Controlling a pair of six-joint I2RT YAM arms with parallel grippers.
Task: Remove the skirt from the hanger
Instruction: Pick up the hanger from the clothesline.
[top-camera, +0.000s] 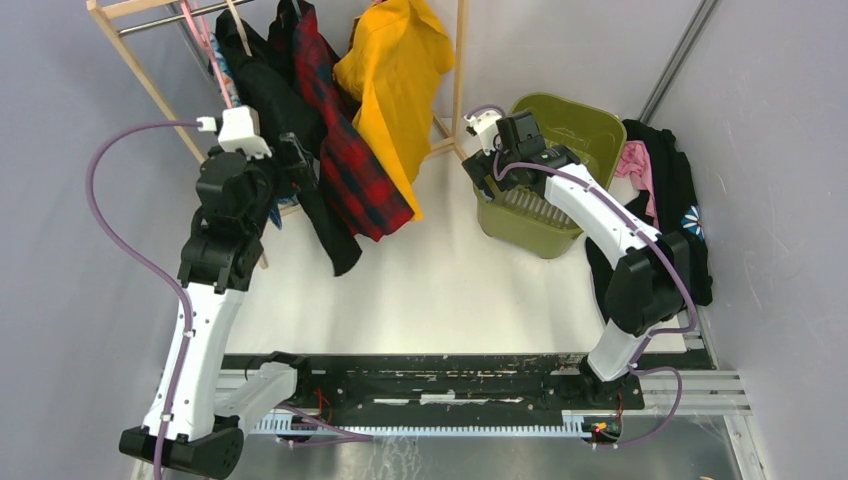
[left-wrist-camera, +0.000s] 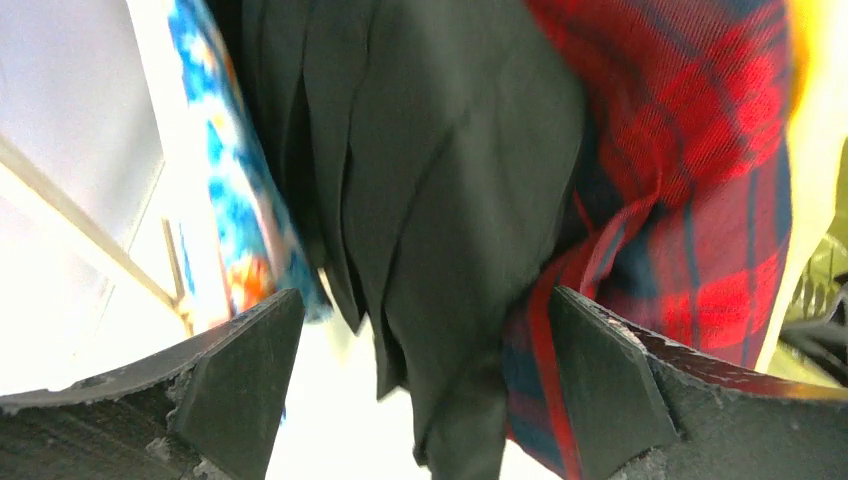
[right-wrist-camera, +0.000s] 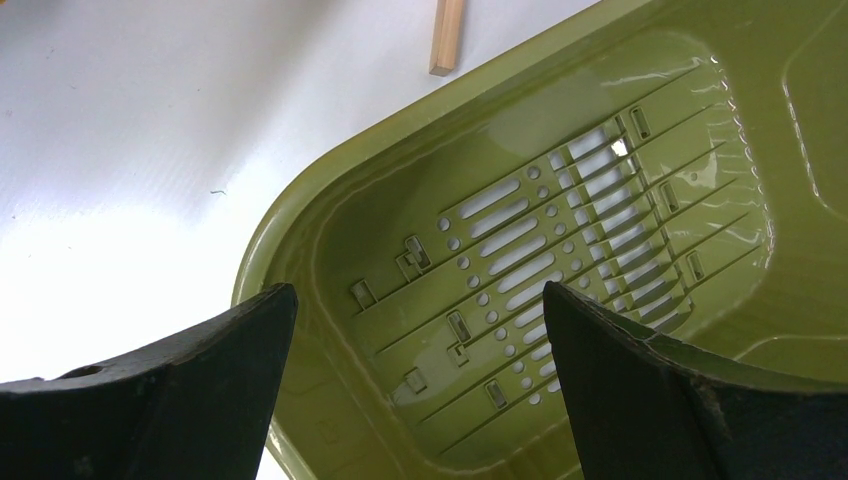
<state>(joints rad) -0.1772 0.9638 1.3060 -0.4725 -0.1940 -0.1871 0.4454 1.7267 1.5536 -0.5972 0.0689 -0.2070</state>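
Observation:
A black pleated skirt hangs on the wooden rack, between a blue patterned garment and a red plaid garment. Its hanger is hidden among the clothes. My left gripper is open at the skirt's left side. In the left wrist view the skirt hangs between the spread fingers of the left gripper, and the plaid cloth lies by the right finger. My right gripper is open and empty over the green basket, and it shows open in its wrist view.
A yellow garment hangs at the rack's right end. The green basket stands right of the rack, with nothing showing on its slotted floor. A pile of black and pink clothes lies at the far right. A rack leg ends beside the basket.

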